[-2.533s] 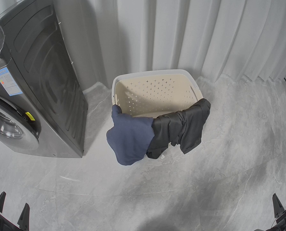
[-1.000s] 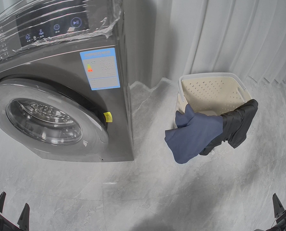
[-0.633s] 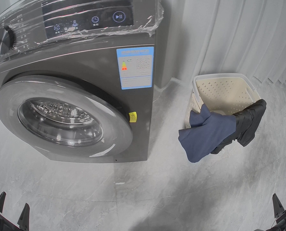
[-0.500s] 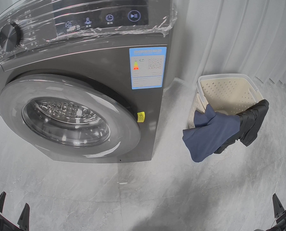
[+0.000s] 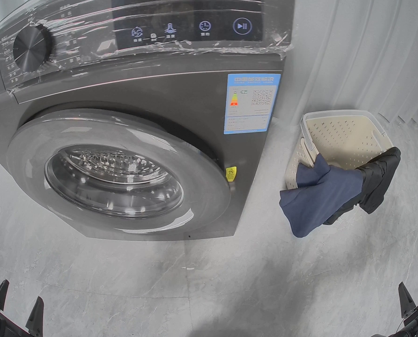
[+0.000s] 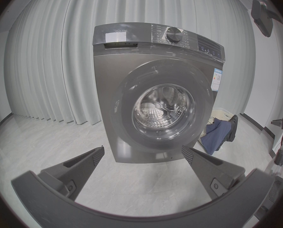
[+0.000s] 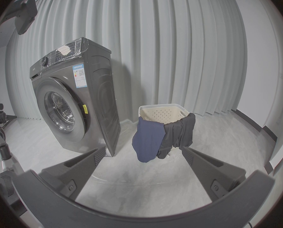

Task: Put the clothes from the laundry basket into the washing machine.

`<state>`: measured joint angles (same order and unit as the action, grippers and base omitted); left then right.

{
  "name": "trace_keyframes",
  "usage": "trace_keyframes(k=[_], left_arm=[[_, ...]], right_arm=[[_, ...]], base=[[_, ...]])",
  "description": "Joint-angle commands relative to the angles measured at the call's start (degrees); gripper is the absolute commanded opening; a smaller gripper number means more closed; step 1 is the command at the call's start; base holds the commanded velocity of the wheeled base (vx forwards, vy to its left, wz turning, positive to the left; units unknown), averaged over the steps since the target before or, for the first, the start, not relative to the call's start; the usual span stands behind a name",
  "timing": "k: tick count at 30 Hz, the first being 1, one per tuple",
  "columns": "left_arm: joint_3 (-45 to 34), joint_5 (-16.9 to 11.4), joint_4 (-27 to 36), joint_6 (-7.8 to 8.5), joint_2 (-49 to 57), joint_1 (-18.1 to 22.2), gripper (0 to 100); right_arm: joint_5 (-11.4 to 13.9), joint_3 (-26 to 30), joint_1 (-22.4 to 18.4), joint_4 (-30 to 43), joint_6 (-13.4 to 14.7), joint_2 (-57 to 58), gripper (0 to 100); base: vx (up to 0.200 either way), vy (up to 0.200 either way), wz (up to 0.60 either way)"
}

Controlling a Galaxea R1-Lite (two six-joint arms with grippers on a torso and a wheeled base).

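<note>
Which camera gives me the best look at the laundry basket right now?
The right wrist view: the laundry basket stands clear of the washing machine, the blue garment and the black garment draped over its near rim. The head view looks down into it. In the left wrist view the machine hides part of it.

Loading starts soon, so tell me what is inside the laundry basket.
Inside the laundry basket, bare perforated cream walls show. A blue garment and a black garment drape over its near rim, hanging mostly outside. What shows of the bottom behind them is bare.
</note>
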<state>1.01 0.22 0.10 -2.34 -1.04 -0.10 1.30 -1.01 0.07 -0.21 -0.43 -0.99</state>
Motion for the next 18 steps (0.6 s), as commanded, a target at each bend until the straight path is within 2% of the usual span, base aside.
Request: trace_keyframes(k=[1,2,5,14,18], left_arm=[[-0.84,0.04,-0.01,-0.03,0.68,0.01,100],[-0.84,0.04,-0.01,-0.03,0.68,0.01,100],[-0.84,0.04,-0.01,-0.03,0.68,0.01,100],[-0.84,0.04,-0.01,-0.03,0.68,0.01,100],[-0.84,0.04,-0.01,-0.03,0.68,0.01,100]], right_arm=[[0.01,1.01,0.01,0.03,-0.10,0.46,100],[0.01,1.01,0.01,0.03,-0.10,0.46,100],[-0.07,1.01,0.01,-0.06,-0.01,0.46,100],[0.01,1.01,0.01,-0.06,-0.01,0.46,100],[0.01,1.01,0.01,-0.06,-0.01,0.46,100]], base=[[0.000,0.200,0.00],[0.000,0.200,0.00],[0.000,0.000,0.60],[0.000,0.200,0.00],[0.000,0.000,0.00]])
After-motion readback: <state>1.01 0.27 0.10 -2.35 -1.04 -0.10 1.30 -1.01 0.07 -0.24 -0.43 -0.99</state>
